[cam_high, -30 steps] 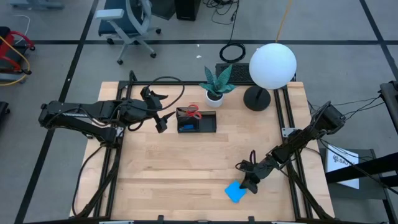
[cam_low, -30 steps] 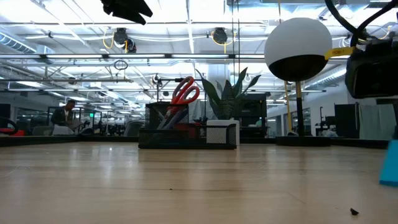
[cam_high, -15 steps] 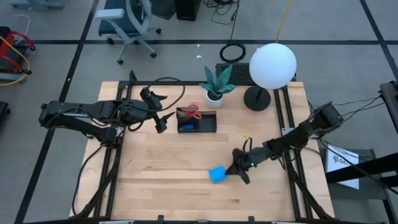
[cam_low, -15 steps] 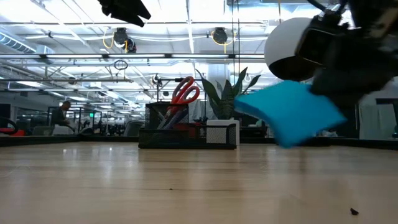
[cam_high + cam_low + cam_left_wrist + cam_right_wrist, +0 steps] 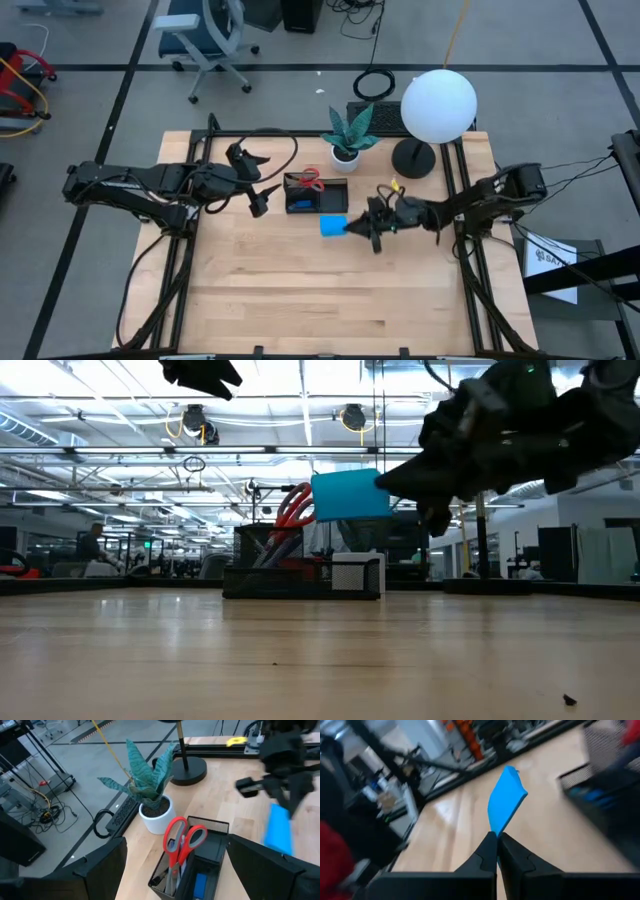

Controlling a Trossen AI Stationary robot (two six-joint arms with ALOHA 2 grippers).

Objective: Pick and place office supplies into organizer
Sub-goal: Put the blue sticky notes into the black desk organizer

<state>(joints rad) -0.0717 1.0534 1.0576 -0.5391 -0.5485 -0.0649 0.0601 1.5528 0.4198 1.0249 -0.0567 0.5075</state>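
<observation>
Just beside the organizer (image 5: 316, 194), the right claw (image 5: 352, 228) pinched the blue pad (image 5: 332, 227) above the surface (image 5: 300, 290). Left claw (image 5: 262, 189) hung wide open, empty. No writing was legible

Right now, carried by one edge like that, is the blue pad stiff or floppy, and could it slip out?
The blue pad looks a bit floppy: in the right wrist view it bends beyond the right gripper. It is probably light, since a pinch on one edge holds it clear of the table. With so little gripped, it might slip or swing.
</observation>
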